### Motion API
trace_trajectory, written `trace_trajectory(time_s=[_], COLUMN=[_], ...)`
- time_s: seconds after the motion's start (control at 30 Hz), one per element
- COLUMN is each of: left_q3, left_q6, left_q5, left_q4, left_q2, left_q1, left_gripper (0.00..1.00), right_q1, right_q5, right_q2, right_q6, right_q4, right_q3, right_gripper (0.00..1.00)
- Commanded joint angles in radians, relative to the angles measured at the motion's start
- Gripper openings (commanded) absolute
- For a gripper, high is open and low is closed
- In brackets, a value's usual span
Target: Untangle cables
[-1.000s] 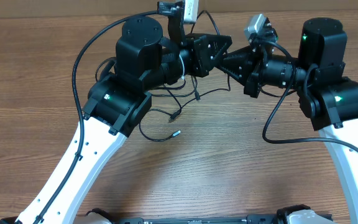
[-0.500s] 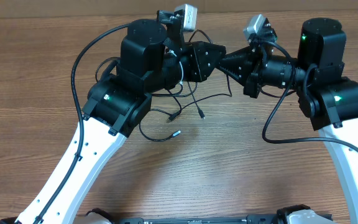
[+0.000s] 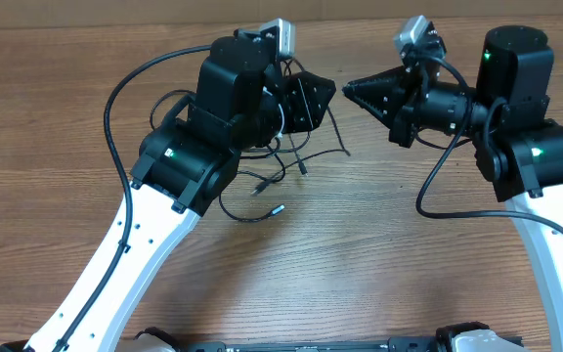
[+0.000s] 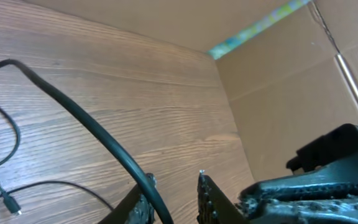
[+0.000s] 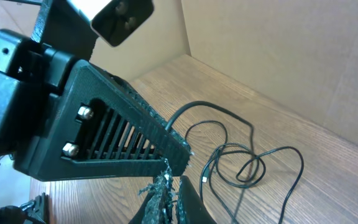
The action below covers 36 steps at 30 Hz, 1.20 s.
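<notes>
The cables [image 3: 283, 156] lie in a loose tangle of thin black cords on the wooden table under my left arm, with small plug ends [image 3: 280, 208] spread toward the front. In the right wrist view their loops [image 5: 248, 165] rest on the wood. My left gripper [image 3: 328, 94] hovers above them with its jaws slightly parted. One black cord [image 4: 86, 121] runs through the gap against the left finger [image 4: 143, 200], not pinched. My right gripper [image 3: 352, 89] points at the left one from a short way off. Its frayed pads [image 5: 174, 180] are pressed together with nothing between them.
A cardboard wall [image 4: 291, 81] rises along the table's far edge just behind both grippers. Thick black arm wires [image 3: 115, 108] arc beside each white arm. Bare wood [image 3: 360, 254] stretches toward the front.
The two grippers, tip to tip a second ago, have drawn apart. The left jaws have parted, the left wrist has turned, and the cords have sagged and shifted on the table.
</notes>
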Motion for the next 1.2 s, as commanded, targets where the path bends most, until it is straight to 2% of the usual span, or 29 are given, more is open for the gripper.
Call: trace_trajectory(time_s=[0.0, 0.07, 0.23, 0.27, 0.3, 0.47, 0.53, 0.6, 0.63, 0.7, 0.87, 0.9, 0.97, 1.0, 1.03, 1.07, 1.17], left_q3=[0.003, 0.003, 0.003, 0.003, 0.003, 0.003, 0.003, 0.003, 0.003, 0.003, 0.003, 0.003, 0.003, 0.003, 0.003, 0.003, 0.003], left_q6=[0.021, 0.021, 0.021, 0.02, 0.02, 0.019, 0.019, 0.019, 0.019, 0.019, 0.019, 0.019, 0.019, 0.019, 0.019, 0.019, 0.018], left_q5=[-0.045, -0.048, -0.052, -0.052, -0.052, -0.051, -0.051, -0.051, -0.051, -0.051, -0.051, -0.051, -0.051, -0.051, -0.051, -0.051, -0.05], left_q4=[-0.011, -0.009, 0.028, 0.034, 0.039, 0.074, 0.09, 0.106, 0.113, 0.132, 0.162, 0.163, 0.163, 0.163, 0.163, 0.163, 0.163], left_q2=[-0.006, -0.006, -0.006, -0.006, -0.006, -0.006, -0.006, -0.006, -0.006, -0.006, -0.006, -0.006, -0.006, -0.006, -0.006, -0.006, -0.006], left_q1=[0.0, 0.0, 0.0, 0.0, 0.0, 0.001, 0.001, 0.001, 0.001, 0.001, 0.001, 0.001, 0.001, 0.001, 0.001, 0.001, 0.001], left_gripper=[0.16, 0.12, 0.12, 0.12, 0.12, 0.11, 0.1, 0.09, 0.08, 0.07, 0.06, 0.06, 0.06, 0.06, 0.05, 0.05, 0.04], right_q1=[-0.003, -0.003, -0.003, -0.003, -0.003, -0.001, -0.002, -0.002, -0.002, -0.002, -0.002, -0.002, -0.002, -0.002, -0.002, -0.002, -0.001], right_q5=[-0.002, -0.002, -0.002, -0.002, -0.002, -0.004, -0.014, -0.032, -0.032, -0.032, -0.074, -0.085, -0.107, -0.113, -0.122, -0.134, -0.153], right_q2=[-0.014, -0.014, -0.014, -0.014, -0.013, -0.013, -0.013, -0.013, -0.013, -0.013, -0.013, -0.013, -0.013, -0.013, -0.013, -0.013, -0.013], right_q6=[0.014, 0.014, 0.014, 0.013, 0.011, 0.001, -0.042, -0.097, -0.097, -0.097, -0.097, -0.096, -0.096, -0.096, -0.096, -0.096, -0.096], right_q4=[0.011, 0.011, 0.007, 0.005, -0.001, -0.028, -0.055, -0.09, -0.093, -0.097, -0.092, -0.092, -0.092, -0.092, -0.092, -0.092, -0.092], right_q3=[0.029, 0.029, 0.029, 0.029, 0.029, 0.028, 0.028, 0.028, 0.028, 0.028, 0.028, 0.028, 0.028, 0.028, 0.028, 0.028, 0.028], right_gripper=[0.04, 0.04, 0.04, 0.07, 0.18, 0.48, 0.45, 0.35, 0.27, 0.04, 0.04, 0.15, 0.48, 0.6, 0.76, 0.84, 0.88])
